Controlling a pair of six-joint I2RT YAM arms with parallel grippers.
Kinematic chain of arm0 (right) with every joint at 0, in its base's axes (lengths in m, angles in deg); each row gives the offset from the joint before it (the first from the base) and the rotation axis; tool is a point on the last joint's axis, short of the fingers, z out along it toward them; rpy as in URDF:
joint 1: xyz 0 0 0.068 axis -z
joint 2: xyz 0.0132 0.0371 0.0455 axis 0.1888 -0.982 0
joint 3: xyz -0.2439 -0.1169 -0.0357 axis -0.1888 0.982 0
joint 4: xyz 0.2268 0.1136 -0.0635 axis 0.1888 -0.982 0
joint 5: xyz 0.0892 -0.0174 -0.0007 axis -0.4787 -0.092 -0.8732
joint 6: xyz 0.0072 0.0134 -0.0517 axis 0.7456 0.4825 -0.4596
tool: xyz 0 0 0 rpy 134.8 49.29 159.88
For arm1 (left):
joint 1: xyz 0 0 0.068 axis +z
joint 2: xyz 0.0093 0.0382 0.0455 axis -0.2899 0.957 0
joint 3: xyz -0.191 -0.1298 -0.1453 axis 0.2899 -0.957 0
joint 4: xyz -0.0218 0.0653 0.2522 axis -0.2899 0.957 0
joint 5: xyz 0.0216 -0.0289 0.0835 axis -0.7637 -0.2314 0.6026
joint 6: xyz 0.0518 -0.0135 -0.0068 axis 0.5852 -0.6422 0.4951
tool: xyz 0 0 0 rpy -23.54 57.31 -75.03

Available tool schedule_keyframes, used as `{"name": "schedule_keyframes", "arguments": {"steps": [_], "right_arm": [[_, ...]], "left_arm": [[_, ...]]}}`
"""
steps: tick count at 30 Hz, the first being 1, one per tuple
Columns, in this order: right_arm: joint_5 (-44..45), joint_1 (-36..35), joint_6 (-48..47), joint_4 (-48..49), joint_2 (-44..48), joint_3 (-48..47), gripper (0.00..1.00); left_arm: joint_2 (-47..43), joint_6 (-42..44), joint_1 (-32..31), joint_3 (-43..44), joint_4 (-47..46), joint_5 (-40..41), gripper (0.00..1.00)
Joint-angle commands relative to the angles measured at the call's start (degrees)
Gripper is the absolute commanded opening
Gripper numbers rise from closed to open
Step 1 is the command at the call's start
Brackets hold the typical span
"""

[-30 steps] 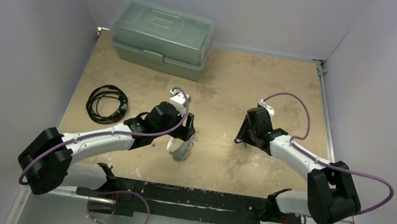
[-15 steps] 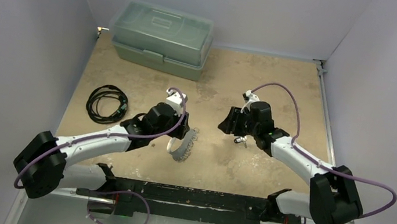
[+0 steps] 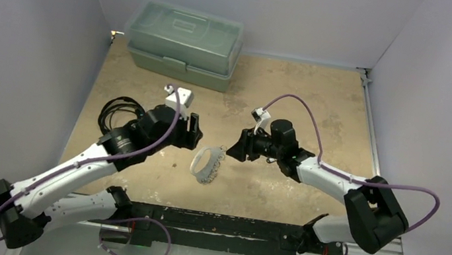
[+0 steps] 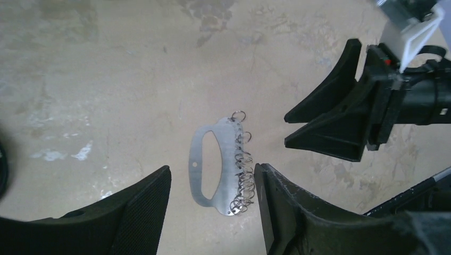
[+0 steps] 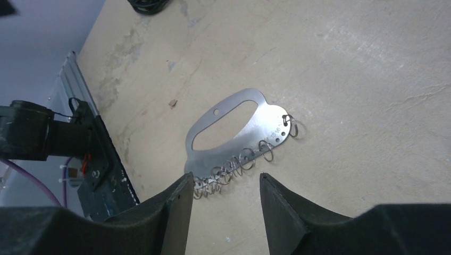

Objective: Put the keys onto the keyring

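Nearest the arm bases, the keyring [image 3: 206, 163] is seen lying flat on the surface [image 3: 319, 107], between the two sets of jaws and touched by neither. It is a thin metal plate with an oval cut-out and a row of small split rings hung along one long edge, the ringed edge turned toward the right arm [image 3: 330, 175]. The left jaws, carried by the left arm [image 3: 91, 162], are held moderately apart above the plate on its plain side, and nothing is gripped in them; in the left wrist view the plate is framed between the two fingers. The right jaws are likewise parted and empty, pointed at the ringed edge from close by. The keys lie on the surface under the right arm's wrist, mostly hidden, with only a bit of metal showing. The plate is judged to be light, stiff and slippery, and awkward to lift because it lies flush with the surface; the loose rings are expected to swing and tangle if disturbed. A hold is best taken across the plain band beside the cut-out, at one end, so that the rings are left free for threading. Further off, a black coiled cable [image 3: 112, 111] is partly hidden behind the left arm, and a lidded grey-green box [image 3: 185, 42] is set near the far wall.
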Motion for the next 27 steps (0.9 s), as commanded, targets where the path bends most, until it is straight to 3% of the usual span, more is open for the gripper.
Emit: {"name": "schedule_keyframes", "arguments": {"steps": [1, 6, 15, 27], "right_arm": [[-1.57, -0.10, -2.97, 3.99, -3.80, -2.99, 0.50], [-3.91, -0.54, -3.08, 4.19, -8.13, -5.61, 0.45], [-2.75, -1.86, -4.12, 3.47, -10.50, -6.62, 0.39], [6.19, -2.84, -5.32, -0.99, -13.96, -11.53, 0.35]], "left_arm": [[-6.73, 3.26, -0.31, -0.47, 7.74, 7.76, 0.60], [-6.89, 3.86, -0.30, -2.06, 5.23, 2.39, 0.61], [-5.39, 4.07, -0.30, -1.85, 5.94, 2.28, 0.61], [-5.29, 4.08, -0.27, -1.98, 5.84, 2.02, 0.61]]}}
